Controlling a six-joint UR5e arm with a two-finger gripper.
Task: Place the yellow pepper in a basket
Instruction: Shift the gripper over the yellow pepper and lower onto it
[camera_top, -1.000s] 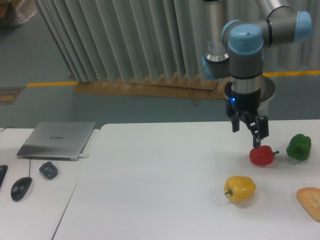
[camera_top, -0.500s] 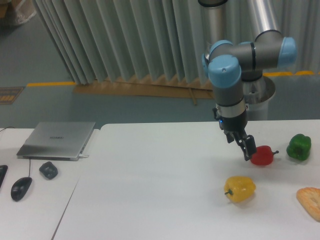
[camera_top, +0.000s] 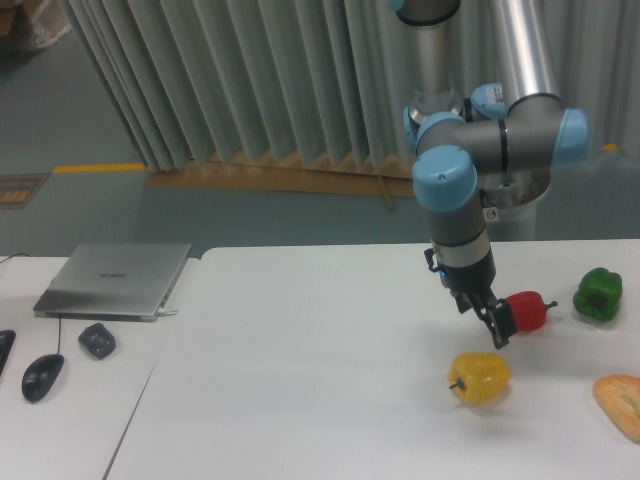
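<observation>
Camera view: I am holding my gripper (camera_top: 492, 322) low in the right-centre of the frame, just above and slightly right of the glossy, lobed yellow pepper (camera_top: 481, 377), which is lying on the white surface (camera_top: 300, 380) with its dark stem pointing left. I am carrying nothing; whether my fingers are parted or together I cannot tell from this angle.

The main risk, as I judge it, is the shiny red pepper (camera_top: 524, 311) sitting right beside my fingers, partly behind them. If I am descending off-centre, I could nudge it or close on the wrong fruit. The yellow one's rounded, slick skin could also roll or squirt out of a shallow pinch.

For room, the left and lower-left of the surface are lying open. To the right, the dark green pepper (camera_top: 598, 294) and an orange-brown, bread-like piece (camera_top: 620, 402) at the frame's edge are crowding things. I am seeing no basket anywhere in frame.
</observation>
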